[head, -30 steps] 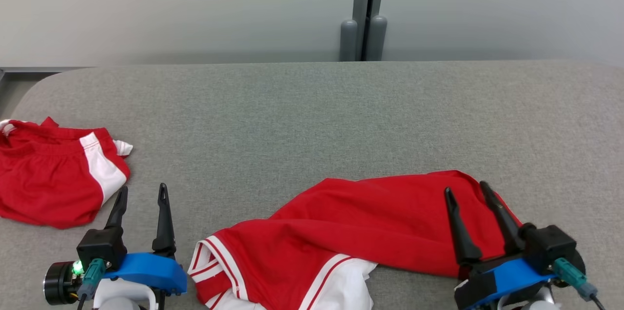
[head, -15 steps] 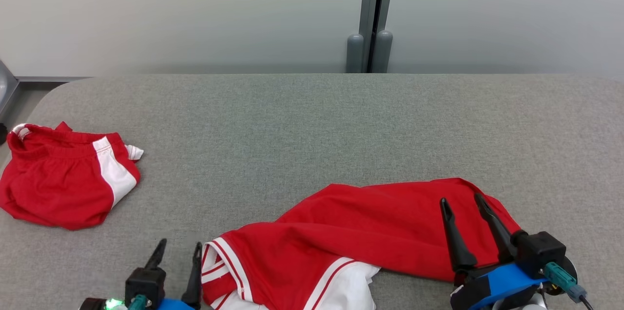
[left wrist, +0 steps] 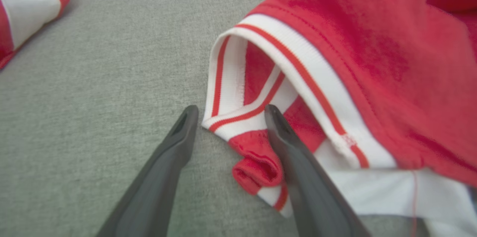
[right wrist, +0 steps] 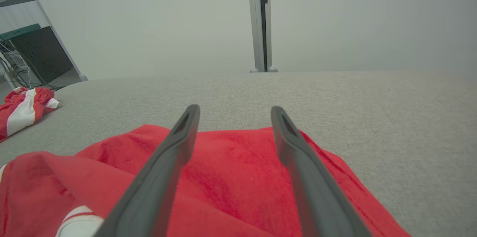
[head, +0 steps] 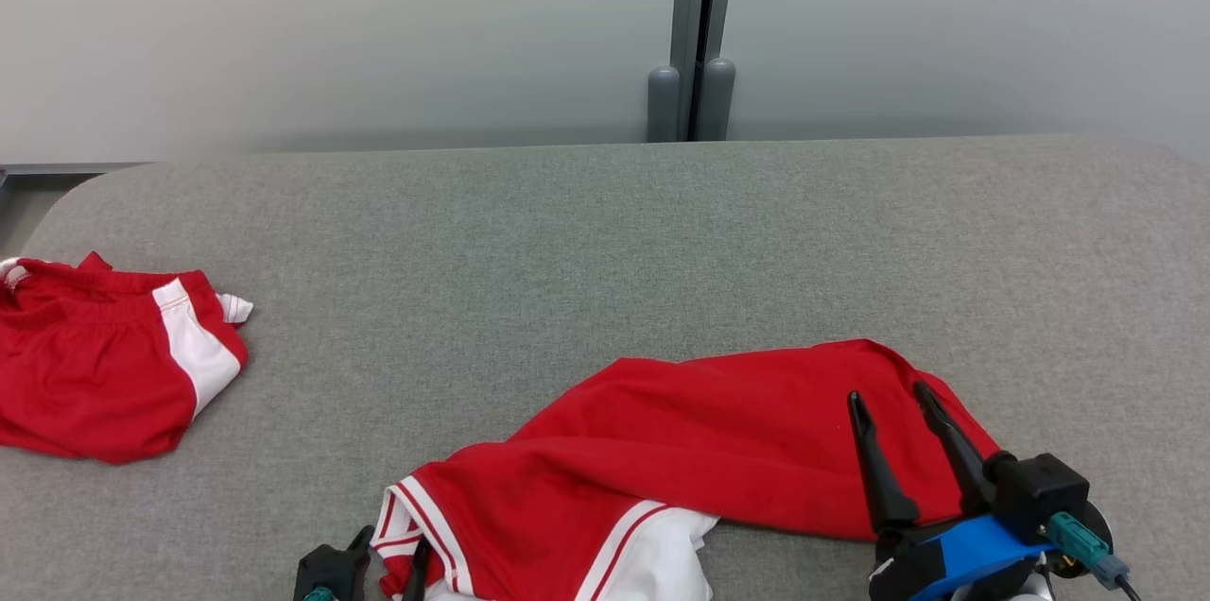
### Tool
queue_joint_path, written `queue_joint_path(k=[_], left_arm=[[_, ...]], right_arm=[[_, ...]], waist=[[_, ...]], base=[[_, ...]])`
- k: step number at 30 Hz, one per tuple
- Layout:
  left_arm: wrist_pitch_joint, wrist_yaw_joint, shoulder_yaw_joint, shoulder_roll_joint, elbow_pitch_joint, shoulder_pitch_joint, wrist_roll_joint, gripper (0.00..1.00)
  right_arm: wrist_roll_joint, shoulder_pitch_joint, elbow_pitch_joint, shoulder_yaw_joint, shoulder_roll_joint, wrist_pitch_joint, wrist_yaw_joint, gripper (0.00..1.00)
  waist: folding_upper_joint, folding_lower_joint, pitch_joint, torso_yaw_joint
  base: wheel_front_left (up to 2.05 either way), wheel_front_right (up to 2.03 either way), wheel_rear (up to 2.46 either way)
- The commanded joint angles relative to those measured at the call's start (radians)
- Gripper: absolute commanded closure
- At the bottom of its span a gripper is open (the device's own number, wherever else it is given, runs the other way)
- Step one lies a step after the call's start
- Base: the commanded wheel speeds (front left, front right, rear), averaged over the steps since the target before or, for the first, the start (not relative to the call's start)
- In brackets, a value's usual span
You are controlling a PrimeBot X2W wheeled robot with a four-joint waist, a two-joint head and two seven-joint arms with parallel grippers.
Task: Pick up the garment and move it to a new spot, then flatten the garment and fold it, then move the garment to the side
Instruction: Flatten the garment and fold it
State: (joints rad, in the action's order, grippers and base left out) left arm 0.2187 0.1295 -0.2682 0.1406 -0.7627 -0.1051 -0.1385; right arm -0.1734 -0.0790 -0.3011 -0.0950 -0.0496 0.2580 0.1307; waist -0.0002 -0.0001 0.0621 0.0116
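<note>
The red garment lies crumpled along the near edge of the grey table, from its middle towards the right corner. The left gripper stands wide, its tips straddling the striped hem; the right gripper hovers wide over the garment's right end. Closing here, the left may pinch only one rolled layer, so the cloth could slip free or lift bunched, and an uneven pull could drag it off the near edge

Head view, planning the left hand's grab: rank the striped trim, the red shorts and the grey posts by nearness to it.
1. Striped trim, right beside the left hand.
2. Red shorts, far left on the grey surface.
3. Grey posts, beyond its back edge.
</note>
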Motion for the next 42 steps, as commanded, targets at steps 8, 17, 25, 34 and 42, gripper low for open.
queue_joint_path(k=[8,17,25,34,42], left_arm=[[0.035,-0.001,-0.039,0.031,0.031,-0.113,-0.037,1.0],[0.047,-0.012,-0.014,0.091,0.117,-0.359,-0.006,1.0],[0.047,-0.003,-0.013,0.151,0.037,-0.577,-0.007,1.0],[0.048,0.002,-0.018,0.162,-0.104,-0.652,-0.029,0.0],[0.047,-0.03,0.029,0.159,-0.006,-0.519,-0.045,0.0]], right_arm=[[0.002,-0.018,0.007,0.002,-0.002,0.007,0.0,0.0],[0.012,-0.058,0.018,0.001,-0.002,0.007,0.0,0.0],[-0.004,-0.1,0.024,0.001,-0.002,0.008,0.0,0.0],[-0.015,-0.129,0.026,0.005,-0.002,0.009,0.0,0.0],[-0.016,-0.108,0.026,0.017,-0.002,0.009,0.0,0.0]], waist=[[0.0002,0.0001,0.007,-0.011],[0.0002,0.0001,0.059,-0.084],[0.0002,0.0001,0.144,-0.16],[0.0002,0.0001,0.182,-0.171],[0.0002,0.0001,0.136,-0.12]], base=[[0.0,0.0,0.0],[0.0,0.0,0.0],[0.0,0.0,0.0],[0.0,0.0,0.0],[0.0,0.0,0.0]])
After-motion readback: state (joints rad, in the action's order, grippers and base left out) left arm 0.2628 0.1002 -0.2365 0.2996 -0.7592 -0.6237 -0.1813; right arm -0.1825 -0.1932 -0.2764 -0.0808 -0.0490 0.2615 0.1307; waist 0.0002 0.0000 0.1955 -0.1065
